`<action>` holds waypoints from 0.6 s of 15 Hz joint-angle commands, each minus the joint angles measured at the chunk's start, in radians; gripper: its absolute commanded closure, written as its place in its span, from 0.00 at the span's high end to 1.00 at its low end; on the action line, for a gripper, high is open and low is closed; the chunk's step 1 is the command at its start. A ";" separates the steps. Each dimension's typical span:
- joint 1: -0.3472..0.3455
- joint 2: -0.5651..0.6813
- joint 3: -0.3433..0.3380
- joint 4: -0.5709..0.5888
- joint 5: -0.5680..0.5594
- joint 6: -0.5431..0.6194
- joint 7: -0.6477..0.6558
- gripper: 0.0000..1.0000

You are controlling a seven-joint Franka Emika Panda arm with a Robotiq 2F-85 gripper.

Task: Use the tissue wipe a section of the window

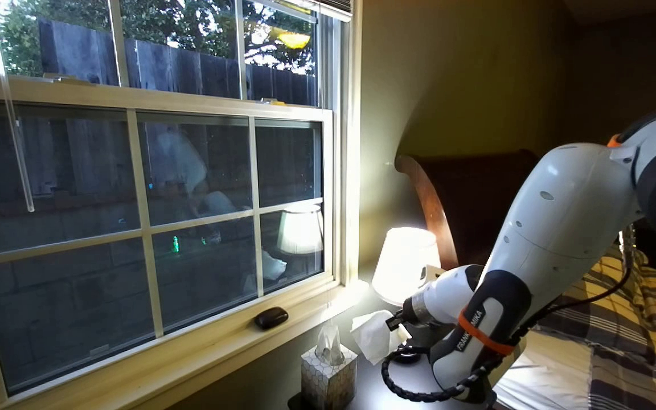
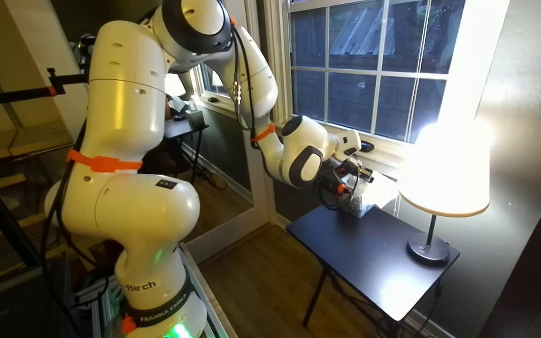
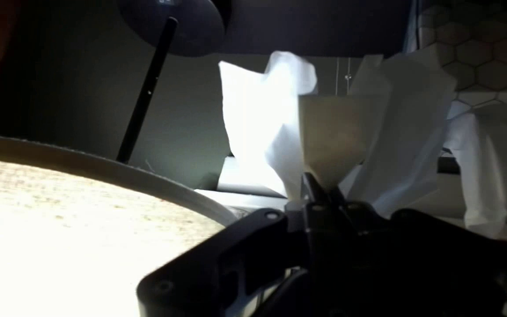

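White, thin paper fans out across the middle of the wrist view: the tissue [image 3: 262, 121], caught at the bottom centre by the gripper [image 3: 322, 188], whose jaws are clamped on a gathered fold. Held by that small pinch, most of the sheet spreads loose beyond the grip, which I judge suits the job, since soft paper then leads and hard parts trail. At the lower left of the same view the lit lampshade [image 3: 73, 237] looks near, so the arm [image 1: 561, 199] probably needs to swing wide of it before reaching across. In an exterior view the patterned tissue box [image 1: 328, 377] stands at bottom centre, just beside the held tissue, with a spare sheet [image 1: 331, 348] poking upright from its top, ready to be drawn. It sits on the dark table [image 2: 359, 249], presumably put there so the paper lies within the arm's reach. Beyond, along the pale sill [image 1: 214, 348], rests a rounded black object [image 1: 271, 318], perhaps a computer mouse, which a low stroke might knock. Farthest back, the window [image 1: 145, 232] fills the left half of the frame, white bars parting dark glass into panes. The tissue is well apart from it, so I take wiping as not yet begun; the bars make each pane a tidy section, and the lower right one seems easiest to reach.
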State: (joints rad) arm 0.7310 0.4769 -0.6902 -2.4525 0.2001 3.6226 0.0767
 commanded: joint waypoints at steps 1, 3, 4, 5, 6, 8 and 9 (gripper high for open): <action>0.002 -0.012 0.005 -0.008 0.000 0.000 0.000 0.01; 0.002 -0.027 0.006 -0.017 -0.002 0.000 0.000 0.01; 0.002 -0.030 0.005 -0.018 -0.003 0.000 0.000 0.01; 0.002 -0.031 0.005 -0.019 -0.003 0.000 0.000 0.01; 0.015 0.003 0.000 0.003 0.005 0.055 -0.011 0.00; 0.039 0.047 -0.023 0.066 0.007 0.128 -0.073 0.00; 0.036 0.058 -0.025 0.112 0.004 0.145 -0.093 0.00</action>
State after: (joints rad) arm 0.7431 0.4699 -0.6901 -2.4393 0.1978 3.7092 0.0315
